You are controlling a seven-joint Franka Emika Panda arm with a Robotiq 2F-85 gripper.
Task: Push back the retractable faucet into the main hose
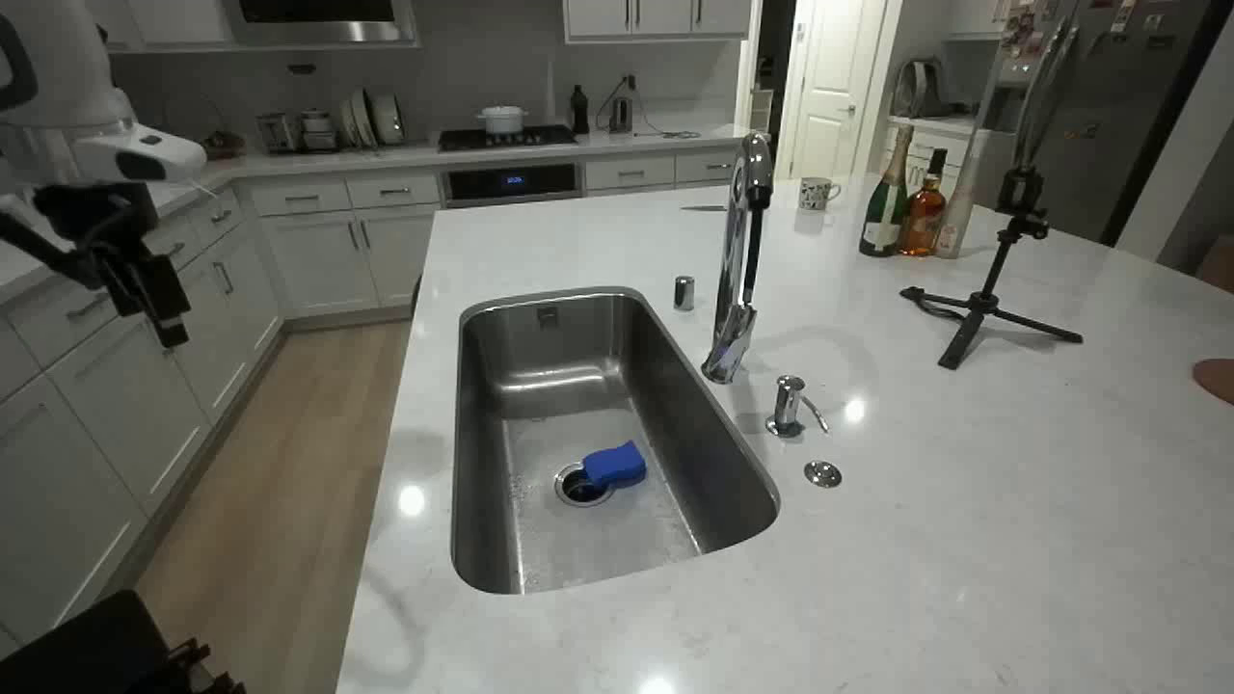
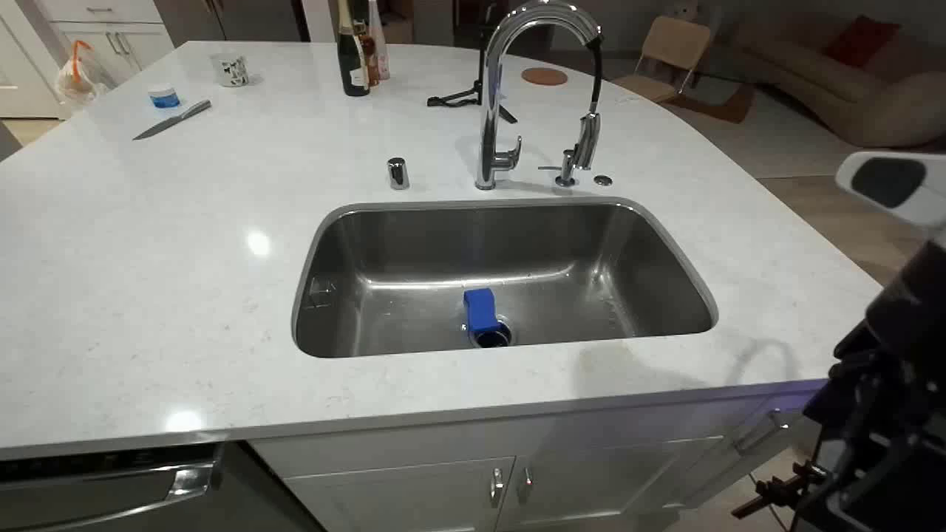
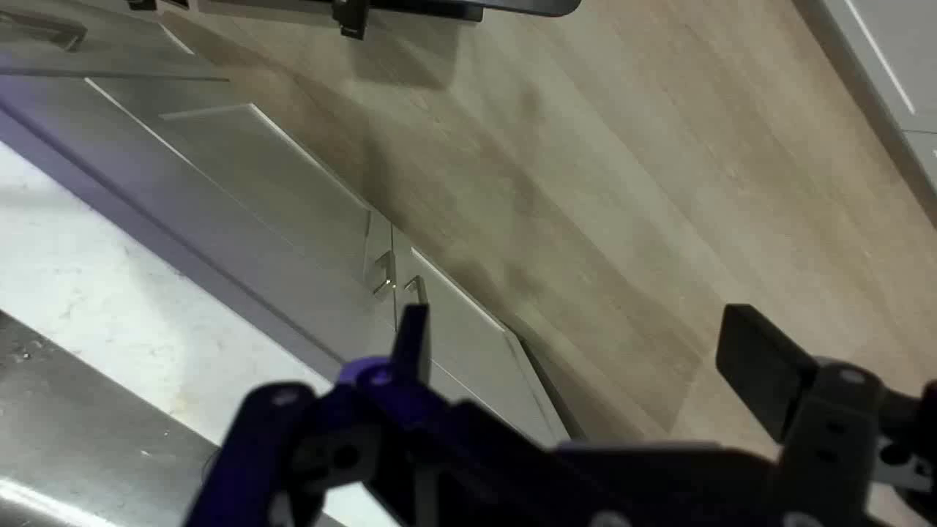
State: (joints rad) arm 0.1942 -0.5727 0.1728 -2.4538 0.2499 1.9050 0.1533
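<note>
Before pushing anything, bring the gripper (image 3: 585, 348) over from its place past the edge of the worktop (image 2: 148, 310), above the floor (image 3: 585, 183) and well apart from the spray head (image 2: 588, 139). Holding nothing right now, with both fingers (image 3: 414, 337) wide apart, so likely ready for a grab. Go high over the sink (image 2: 480, 229), then come down slowly beside the spray head. Close gently around its middle, not on the bendy black hose (image 2: 597, 81) above. Lift straight up, a little at a time, and feed the black hose back inside the tall neck (image 2: 490, 111). Line up the top of the spray head with the free end of the tall neck before the last push. Watch for slipping on the shiny metal, and for a bend in the black hose.

To find the spray head, look below the curved end of the tall neck: hanging on the black hose above the worktop, not pushed in yet. Pointing nose down, joined at the top to the black hose. Long and thin, with the long way almost upright. Tipped a bit in an exterior view, leaning at the bottom toward the soap pump (image 2: 566, 174).
</note>
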